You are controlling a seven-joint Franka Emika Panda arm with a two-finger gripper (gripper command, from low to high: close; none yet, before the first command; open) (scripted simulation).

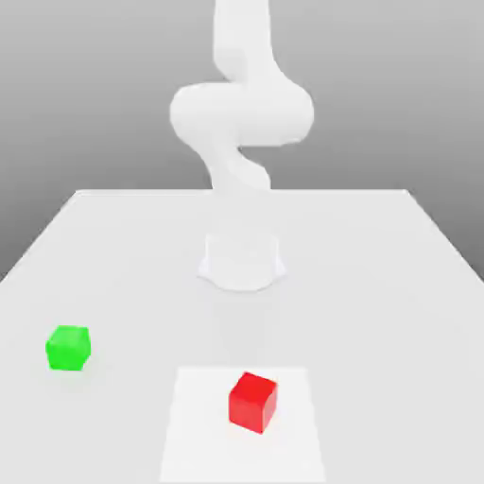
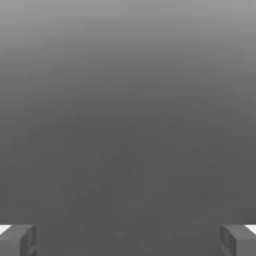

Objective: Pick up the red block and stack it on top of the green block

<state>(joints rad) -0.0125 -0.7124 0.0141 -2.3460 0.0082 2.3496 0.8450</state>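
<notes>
A white robot arm stands on a pale, nearly white table, its round-edged base set on the tabletop beyond the blocks in the exterior view. The white square serves as the landmark here: a flat, brighter patch on the table, nearer the viewer than the arm's base.

On the white square sits the red block, a small, plain cube in bright red. It is turned at an angle to the square's edges, so a top face and two side faces show, and the patch surrounds it on all sides.

The green block, a small bright green cube, rests directly on the table off the white square, toward the exterior view's left and a little farther back than the square's far edge. The two blocks are well apart, and nothing is stacked on either one.

In the hand view, the hand is released: its two gray fingers stand wide apart with an empty gap between them. Behind them is a plain gray background, lighter at one edge and darkening smoothly.
</notes>
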